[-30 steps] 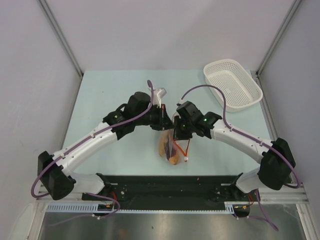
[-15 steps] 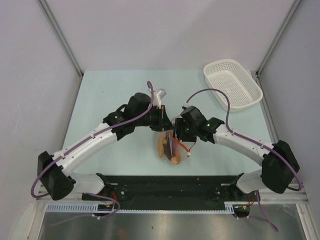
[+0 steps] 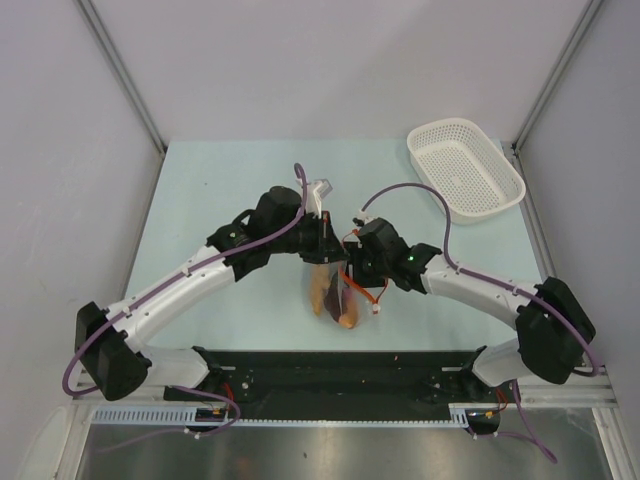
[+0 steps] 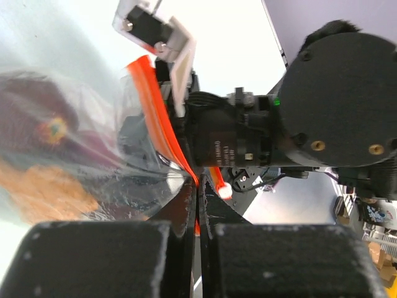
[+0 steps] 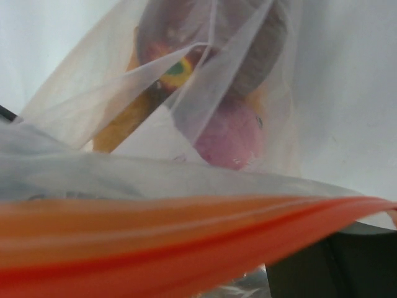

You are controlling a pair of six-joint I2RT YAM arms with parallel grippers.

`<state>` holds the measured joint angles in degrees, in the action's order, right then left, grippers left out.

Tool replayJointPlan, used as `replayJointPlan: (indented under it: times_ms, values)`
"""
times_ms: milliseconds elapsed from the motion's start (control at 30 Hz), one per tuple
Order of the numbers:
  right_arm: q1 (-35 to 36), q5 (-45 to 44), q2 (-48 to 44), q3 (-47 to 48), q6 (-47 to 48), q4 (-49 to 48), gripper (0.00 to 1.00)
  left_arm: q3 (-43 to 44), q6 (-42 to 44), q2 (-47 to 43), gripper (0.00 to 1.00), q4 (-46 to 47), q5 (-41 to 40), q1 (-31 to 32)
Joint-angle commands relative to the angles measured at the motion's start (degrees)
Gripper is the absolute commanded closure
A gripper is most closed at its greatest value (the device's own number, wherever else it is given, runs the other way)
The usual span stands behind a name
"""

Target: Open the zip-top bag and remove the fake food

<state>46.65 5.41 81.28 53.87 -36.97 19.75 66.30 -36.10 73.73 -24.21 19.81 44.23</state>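
Top camera looks down from behind; wrist cameras closely share the zip-top bag (image 3: 336,293).

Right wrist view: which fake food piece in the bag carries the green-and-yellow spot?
The dark maroon lump at the top of the picture, inside the zip-top bag; the pink-purple bulb and the orange piece below it show no spot.

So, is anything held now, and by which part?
The left gripper pinches the bag by its orange zip strip; the right gripper is open and does not grip it.
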Motion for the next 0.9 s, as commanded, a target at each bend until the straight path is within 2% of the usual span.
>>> replayJointPlan:
  times_ms: [0, 167, 267, 300, 400, 467, 500, 567, 667, 833, 867]
  values:
    - [0.37, -0.22, 3.88, -1.13, 1.29, -4.89, 0.27, 0.06, -1.7, -0.26, 1.0, 4.96, 2.51, 0.07]
    - [0.02, -4.0, 6.08, -1.84, 1.02, -6.21, 0.32, 0.41, -1.87, 0.53, 1.0, 5.05, 2.42, -0.02]
    - [-0.34, -4.18, 6.7, -1.14, 1.37, -5.6, 0.47, 0.41, -1.52, 0.62, 1.0, 4.52, 1.73, 0.07]
    - [-0.34, -4.35, 6.36, -0.7, 1.9, -4.99, 0.59, 0.49, -1.35, 0.62, 1.0, 4.17, 1.55, -0.02]
    - [-0.42, -2.43, 2.94, 0.79, 2.87, -2.18, 0.78, 0.32, -0.99, 0.36, 1.0, 1.8, -1.95, -0.02]
    - [-0.77, 2.64, 0.04, 1.68, 3.92, 0.1, 0.84, 0.23, -0.64, 0.1, 1.0, -0.74, -4.33, -0.11]
    - [-1.04, 4.33, -0.85, 2.72, 4.01, 1.59, 0.91, 0.23, -0.55, 0.01, 1.0, -1.62, -7.13, -0.28]
    - [-1.91, 7.05, -3.91, 3.26, 4.01, 5.28, 0.99, -0.03, -0.55, -0.52, 1.0, -3.38, -9.17, -0.98]
    - [-4.64, 15.29, -7.6, 2.74, 4.19, 6.62, 1.0, -1.09, 0.32, -1.22, 1.0, -4.0, -11.99, -1.86]
    - [-8.94, 16.74, -14.55, 4.49, 3.75, 8.91, 1.0, -2.84, 0.85, -1.4, 1.0, -3.48, -10.32, -2.57]
    - [-12.08, 17.17, -15.61, 4.84, 2.44, 9.08, 1.0, -3.02, 0.85, -1.4, 1.0, -3.3, -10.06, -2.57]
